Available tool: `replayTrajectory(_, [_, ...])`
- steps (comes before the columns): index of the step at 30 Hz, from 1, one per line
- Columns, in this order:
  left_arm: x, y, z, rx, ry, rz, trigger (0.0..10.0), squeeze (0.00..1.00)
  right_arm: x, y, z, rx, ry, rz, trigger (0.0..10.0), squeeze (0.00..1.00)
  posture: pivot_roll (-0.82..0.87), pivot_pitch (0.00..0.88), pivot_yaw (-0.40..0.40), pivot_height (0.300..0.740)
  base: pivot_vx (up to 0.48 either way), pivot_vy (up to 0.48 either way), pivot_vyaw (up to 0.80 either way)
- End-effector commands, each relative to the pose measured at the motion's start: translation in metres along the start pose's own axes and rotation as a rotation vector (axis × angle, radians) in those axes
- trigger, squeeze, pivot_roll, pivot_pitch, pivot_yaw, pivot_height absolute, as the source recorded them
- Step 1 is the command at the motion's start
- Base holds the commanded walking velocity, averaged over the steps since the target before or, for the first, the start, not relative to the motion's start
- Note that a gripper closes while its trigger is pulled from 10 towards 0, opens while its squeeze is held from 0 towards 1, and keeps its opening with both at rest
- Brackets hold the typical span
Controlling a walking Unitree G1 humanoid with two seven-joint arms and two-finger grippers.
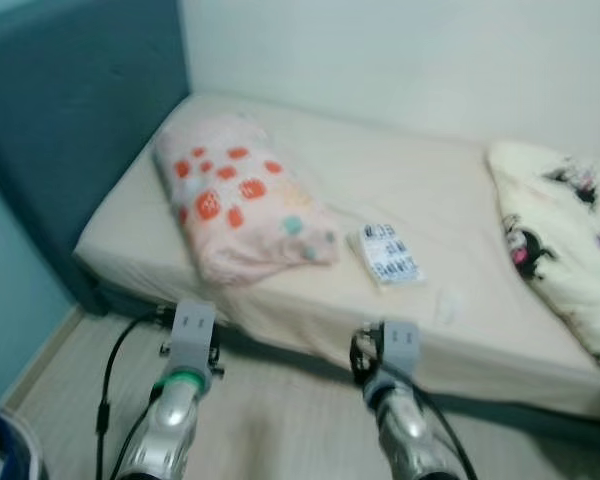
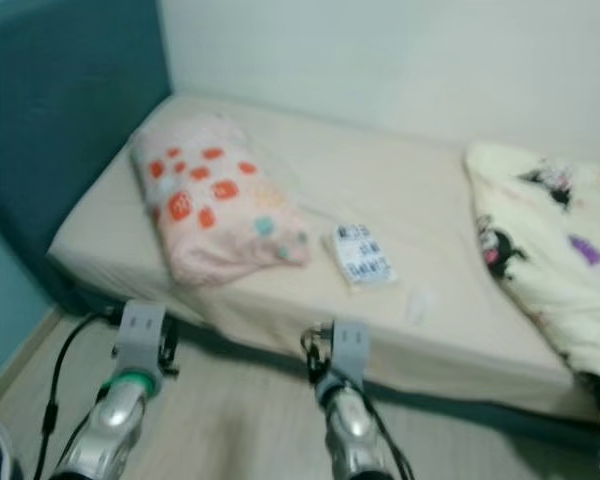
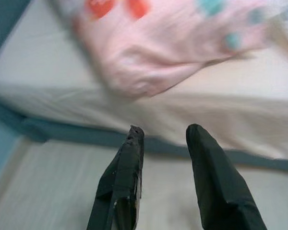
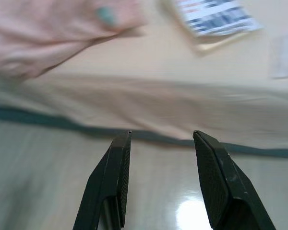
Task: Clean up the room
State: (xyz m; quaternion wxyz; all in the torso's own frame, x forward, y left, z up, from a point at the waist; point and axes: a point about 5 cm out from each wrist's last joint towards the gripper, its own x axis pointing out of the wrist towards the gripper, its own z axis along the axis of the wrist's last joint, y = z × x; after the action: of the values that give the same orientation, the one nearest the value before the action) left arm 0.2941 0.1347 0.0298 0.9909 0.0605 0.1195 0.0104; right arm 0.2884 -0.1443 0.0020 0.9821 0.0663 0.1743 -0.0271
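A robot stands at the side of a low bed (image 1: pixel 280 310), looking down at it. At the far left a dark teal headboard (image 1: pixel 70 130) rises against a pale wall. Next along, a pink pillow (image 1: pixel 242 205) with red and teal spots lies slanted on the beige sheet, its near corner close to the bed's front edge.

Below it, over the light wood floor (image 1: pixel 280 420), the left gripper (image 3: pixel 161 136) hangs with its two black fingers parted and nothing between them. It points at the pillow's near corner, short of the mattress.

Further right, past the pillow's corner, a small book (image 1: pixel 388 255) with a white cover and dark print lies flat on the sheet. Its long axis runs from the front edge toward the wall, tilted slightly. Just beyond it to the right a small scrap of white paper (image 1: pixel 447 303) rests near the bed's edge.

The right gripper (image 4: pixel 161 136) hovers over the floor in front of the bed, fingers spread wide and empty. The book lies ahead of it and a touch to its right, up on the mattress. This arm is plainly the nearer one to the book, so it seems the likelier to reach forward and up for it.

At the far right a cream blanket (image 1: pixel 565 240) printed with dark cartoon figures is bunched on the bed.
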Motion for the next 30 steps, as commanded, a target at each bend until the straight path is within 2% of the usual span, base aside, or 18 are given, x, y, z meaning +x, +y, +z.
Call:
replayTrajectory(1, [-0.004, 0.004, -0.008, 0.006, 0.022, 0.021, 10.0, 0.0, 0.001, 0.002, -0.001, 0.005, 0.011, 0.001, 10.0, 0.0, 0.03, 0.0, 0.0, 0.74, 0.0, 0.0, -0.8])
replayTrajectory(13, [-0.006, 0.001, 0.001, -0.06, -0.043, 0.015, 10.0, 0.0, -0.004, -0.01, -0.002, -0.029, -0.017, -0.021, 10.0, 0.0, 0.01, 0.004, 0.015, 0.74, 0.0, 0.0, -0.76])
replayTrajectory(17, [-0.01, -0.003, 0.0, -0.07, -0.052, -0.022, 10.0, 0.0, -0.008, -0.009, -0.007, -0.023, -0.023, -0.02, 10.0, 0.0, 0.01, 0.024, 0.018, 0.74, 0.0, 0.0, 0.0])
replayTrajectory(28, [-0.014, -0.002, -0.001, -0.076, -0.058, -0.023, 10.0, 0.0, -0.009, -0.005, -0.01, -0.014, -0.01, 0.001, 10.0, 0.0, 0.01, 0.029, 0.01, 0.74, 0.317, 0.0, 0.0])
replayTrajectory(30, [-0.013, -0.001, 0.0, -0.077, -0.062, -0.023, 10.0, 0.0, -0.008, -0.004, -0.008, -0.01, -0.004, 0.0, 10.0, 0.0, 0.02, 0.023, 0.009, 0.74, 0.341, 0.0, -0.8])
